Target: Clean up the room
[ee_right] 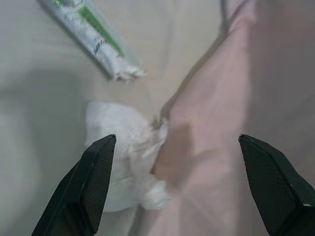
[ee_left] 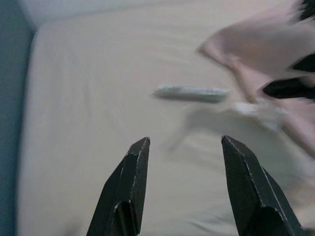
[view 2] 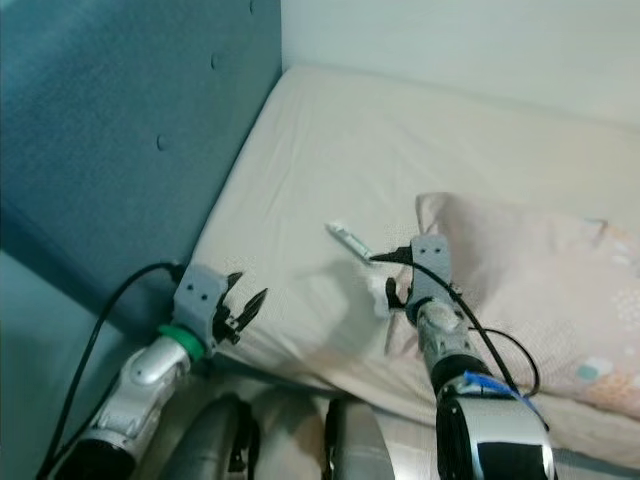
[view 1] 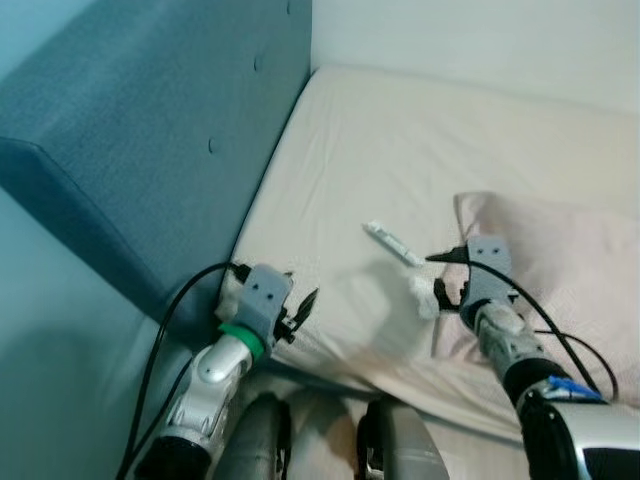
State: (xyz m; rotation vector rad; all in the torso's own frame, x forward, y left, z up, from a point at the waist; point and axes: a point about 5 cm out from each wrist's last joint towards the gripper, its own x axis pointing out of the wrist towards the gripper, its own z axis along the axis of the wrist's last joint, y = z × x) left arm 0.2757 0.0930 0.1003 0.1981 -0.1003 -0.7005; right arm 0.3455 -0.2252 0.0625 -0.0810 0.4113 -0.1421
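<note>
A crumpled white tissue (view 1: 423, 296) lies on the cream bed sheet (view 1: 400, 150), against the edge of a pink pillow (view 1: 565, 270). Just beyond it lies a long white wrapper (view 1: 392, 242) with green print. My right gripper (view 1: 441, 276) hovers open right over the tissue (ee_right: 125, 152); in the right wrist view one finger stands on the tissue's side and the other over the pillow (ee_right: 246, 88). My left gripper (view 1: 303, 312) is open and holds nothing, raised at the mattress's near edge beside the headboard. The wrapper (ee_left: 191, 93) lies ahead of it.
A blue padded headboard (view 1: 150, 130) runs along the left of the bed, and a pale wall stands behind the bed. My own legs (view 1: 330, 440) stand against the mattress's near edge. Bare sheet stretches toward the far corner.
</note>
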